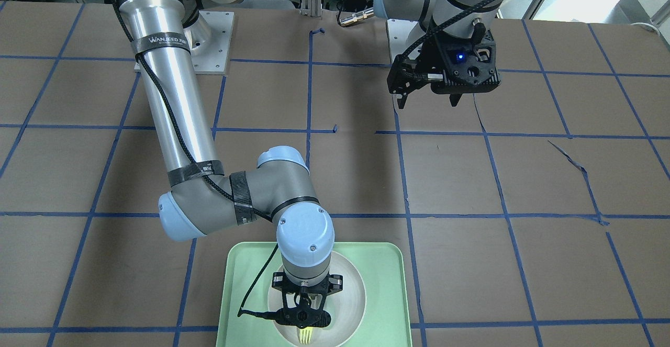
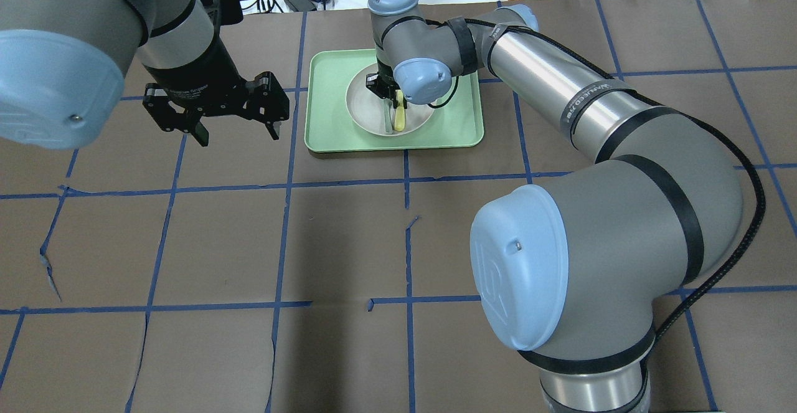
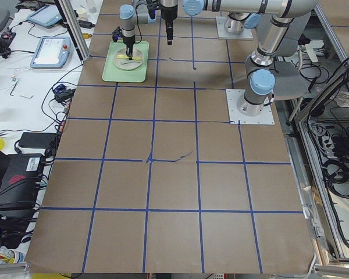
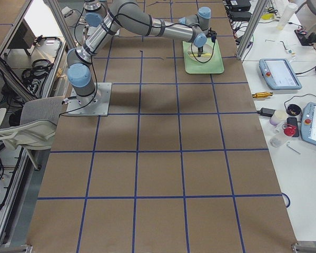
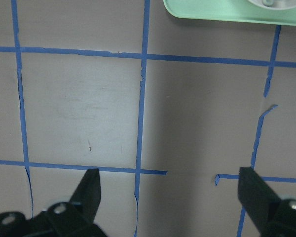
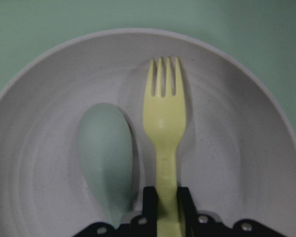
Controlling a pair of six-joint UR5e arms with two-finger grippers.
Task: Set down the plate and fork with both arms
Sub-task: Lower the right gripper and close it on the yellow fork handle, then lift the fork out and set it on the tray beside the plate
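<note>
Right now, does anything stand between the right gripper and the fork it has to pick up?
Nothing visible does. The right gripper has its jaws closed on the handle of the fork, inside the plate. The spoon lies alongside the fork, close to one of the jaws but not between them.

Opposed front and overhead views, both on the plate (image 2: 366, 113).

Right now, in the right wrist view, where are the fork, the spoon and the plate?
fork (image 6: 164, 116), right wrist-mounted view, on the head just below the tines.
spoon (image 6: 103, 153), right wrist-mounted view, middle of its bowl.
plate (image 6: 237, 143), right wrist-mounted view, bare inner surface beside the fork.
</note>
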